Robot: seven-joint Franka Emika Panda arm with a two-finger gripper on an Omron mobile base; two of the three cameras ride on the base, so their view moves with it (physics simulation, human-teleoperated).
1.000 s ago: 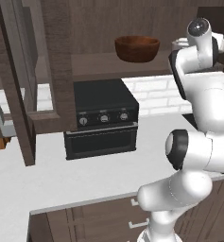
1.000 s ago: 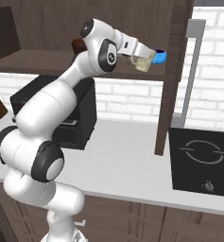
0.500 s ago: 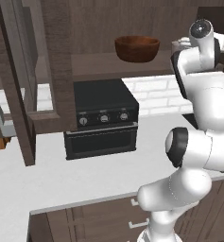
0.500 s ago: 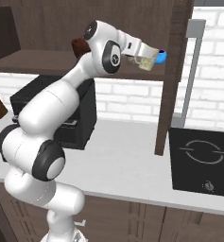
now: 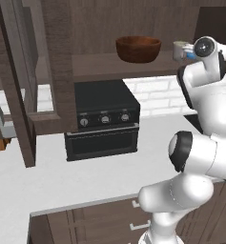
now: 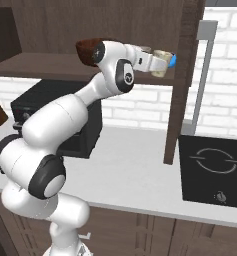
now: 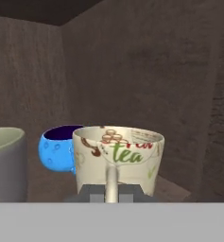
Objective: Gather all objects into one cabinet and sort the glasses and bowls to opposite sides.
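1. Reaching further along the shelf than a second ago, the arm has carried the cream mug (image 6: 161, 62) deeper toward the right end of the cabinet (image 6: 50, 65)
2. Far left in the hand view sits the grey-green mug (image 7: 7, 163), just its right part showing, standing upright on the shelf
3. Next along, the blue bowl (image 7: 59, 150) sits behind and between the two mugs, close to both; whether it touches them I cannot tell
4. Centre of that view is the cream mug, upright, handle facing the camera, with "tea" printed on it
5. And the gripper (image 6: 157, 62) is pinching that cream mug, finger tips tight at the handle side
6. Over in the left base view, the brown wooden bowl (image 5: 138, 48) rests on the same shelf, well apart to the left of the mug cluster
7. Below the shelf, the black oven box (image 5: 104, 119) stands on the white counter (image 5: 52, 181)
8. Right base view shows the black cooktop (image 6: 214, 170) at the far right of the counter
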